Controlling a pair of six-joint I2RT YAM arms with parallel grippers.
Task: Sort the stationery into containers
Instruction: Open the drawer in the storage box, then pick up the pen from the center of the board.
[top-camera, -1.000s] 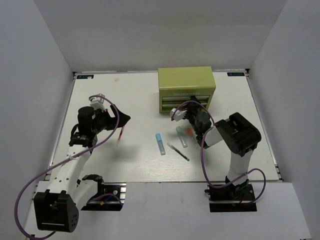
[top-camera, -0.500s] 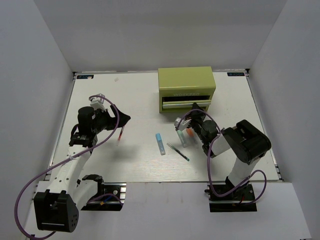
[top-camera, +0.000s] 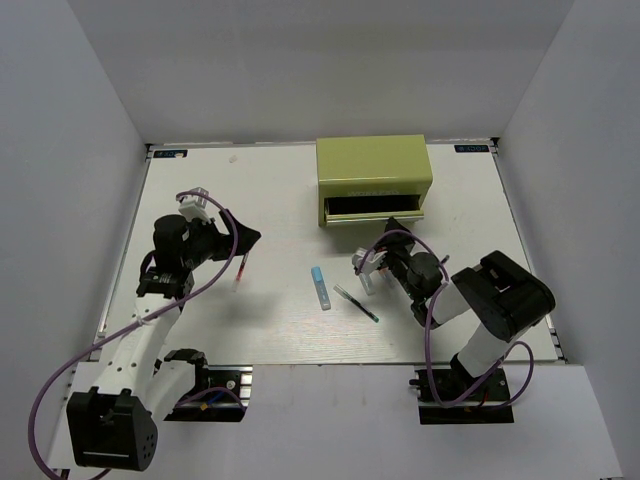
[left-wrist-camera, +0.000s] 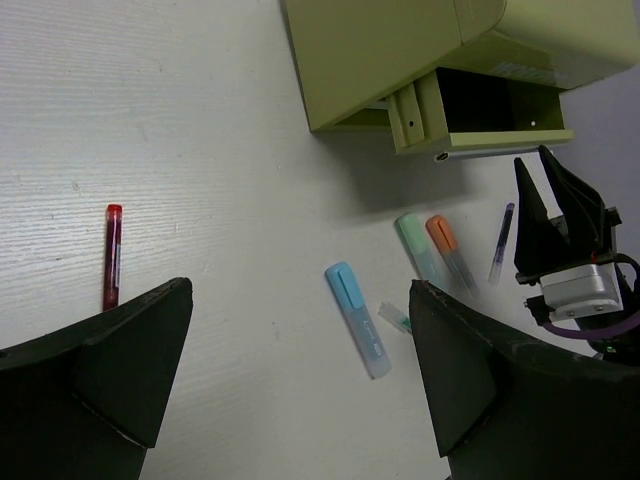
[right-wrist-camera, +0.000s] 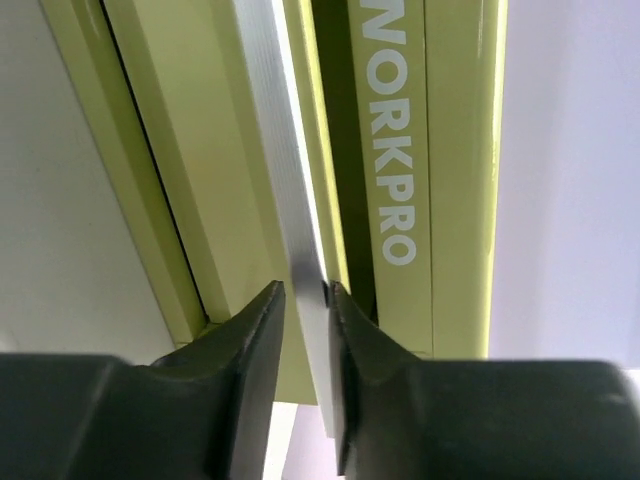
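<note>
The olive-green tool chest (top-camera: 372, 160) stands at the back, with one drawer (left-wrist-camera: 495, 140) pulled out and dark inside. My right gripper (top-camera: 385, 232) is opening around the drawer's silver handle (right-wrist-camera: 300, 240). My left gripper (top-camera: 245, 240) is open and empty, above the red pen (top-camera: 240, 270), which also shows in the left wrist view (left-wrist-camera: 112, 255). The blue marker (left-wrist-camera: 357, 318) and green-black pen (top-camera: 357, 303) lie mid-table. The green marker (left-wrist-camera: 420, 250), orange marker (left-wrist-camera: 447, 245) and purple pen (left-wrist-camera: 500, 240) lie in front of the chest, beside my right gripper (left-wrist-camera: 537, 165).
White walls close in the table (top-camera: 200, 190) on three sides. My right arm and its purple cable (top-camera: 400, 236) hang over the markers in front of the chest. The pale "WORKPRO" lettering (right-wrist-camera: 392, 150) is on the chest's front.
My right gripper has drawn back toward the near edge, and the drawer has slid further out of the chest. My left arm has hardly moved.
</note>
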